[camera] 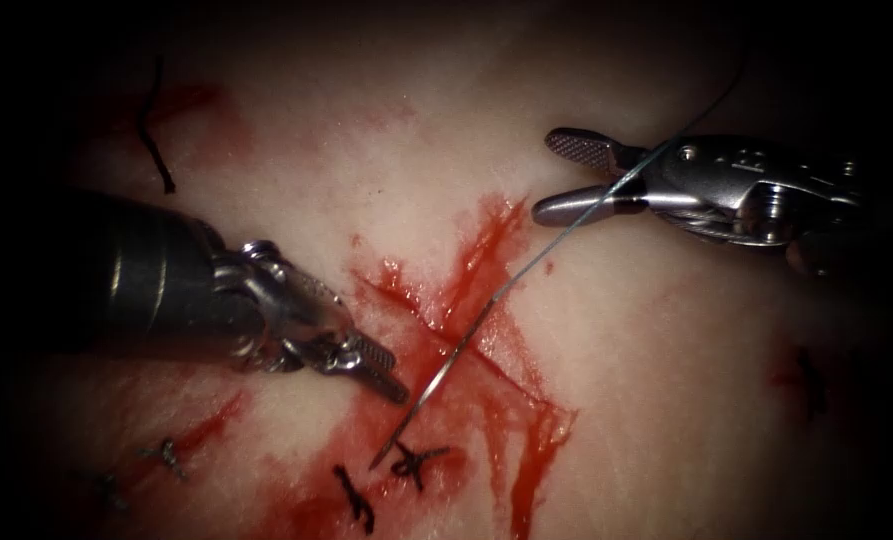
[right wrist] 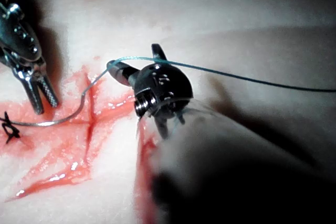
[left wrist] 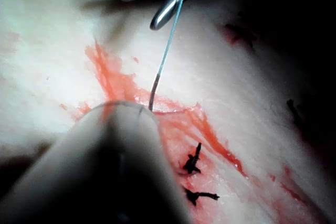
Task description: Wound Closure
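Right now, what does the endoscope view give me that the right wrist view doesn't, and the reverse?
Endoscope view: the right tool seen side-on, jaws wide open, the thread lying over the lower one and the tool's body, ungripped; several tied stitches left of the cut. Right wrist view: the thread running on past that tool's wrist over pale tissue. Both: the needle lying across the cut, held by neither tool; the left tool beside it, open and empty; red fluid along the cut.

needle (camera: 436, 385) lies across the cut (camera: 471, 300), between left hand (camera: 371, 365) and right hand (camera: 576, 178); knots (camera: 416, 462) sit below.
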`<state>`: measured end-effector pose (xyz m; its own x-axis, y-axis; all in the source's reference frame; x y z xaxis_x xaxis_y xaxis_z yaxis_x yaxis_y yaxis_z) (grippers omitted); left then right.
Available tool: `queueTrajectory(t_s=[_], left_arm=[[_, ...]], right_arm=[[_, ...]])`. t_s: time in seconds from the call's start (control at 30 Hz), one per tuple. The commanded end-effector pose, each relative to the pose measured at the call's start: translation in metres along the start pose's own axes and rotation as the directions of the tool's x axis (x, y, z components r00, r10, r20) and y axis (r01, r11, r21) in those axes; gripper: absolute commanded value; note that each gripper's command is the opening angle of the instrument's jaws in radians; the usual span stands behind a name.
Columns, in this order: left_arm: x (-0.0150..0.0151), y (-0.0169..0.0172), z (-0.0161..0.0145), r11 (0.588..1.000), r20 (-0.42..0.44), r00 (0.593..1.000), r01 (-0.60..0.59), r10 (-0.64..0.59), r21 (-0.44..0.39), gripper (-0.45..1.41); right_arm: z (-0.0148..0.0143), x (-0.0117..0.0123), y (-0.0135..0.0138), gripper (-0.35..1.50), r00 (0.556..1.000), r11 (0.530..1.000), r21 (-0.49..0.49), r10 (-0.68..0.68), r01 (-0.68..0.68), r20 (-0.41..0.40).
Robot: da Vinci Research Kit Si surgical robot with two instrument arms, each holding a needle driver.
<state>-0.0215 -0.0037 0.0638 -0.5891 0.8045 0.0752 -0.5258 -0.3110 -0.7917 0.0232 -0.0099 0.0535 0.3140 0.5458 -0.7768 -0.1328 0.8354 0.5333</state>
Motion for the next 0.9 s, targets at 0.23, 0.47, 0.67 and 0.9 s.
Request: queueTrajectory(t_s=[0.23,0.47,0.67,0.9], left_arm=[[-0.0005,0.0001,0.0013,0.982,0.000,0.995,0.096,-0.098,-0.161,0.20],[-0.0006,0.0003,0.0016,0.971,0.041,0.993,0.120,-0.114,-0.206,0.27],[-0.0013,-0.0002,0.0027,0.970,0.046,0.994,0.106,-0.098,-0.219,0.54],[-0.0015,-0.0006,0.0038,0.972,0.048,0.995,0.096,-0.088,-0.215,0.56]], right_arm=[[0.0010,0.0001,0.0000,1.30,1.000,1.000,0.001,-0.002,0.002,-0.002],[0.0010,0.0001,0.0000,1.30,1.000,1.000,0.001,-0.002,0.002,-0.002],[0.0010,0.0001,0.0000,1.30,1.000,1.000,0.001,-0.002,0.002,-0.002],[0.0010,0.0001,-0.0001,1.30,1.000,1.000,0.000,-0.002,0.002,-0.002]])
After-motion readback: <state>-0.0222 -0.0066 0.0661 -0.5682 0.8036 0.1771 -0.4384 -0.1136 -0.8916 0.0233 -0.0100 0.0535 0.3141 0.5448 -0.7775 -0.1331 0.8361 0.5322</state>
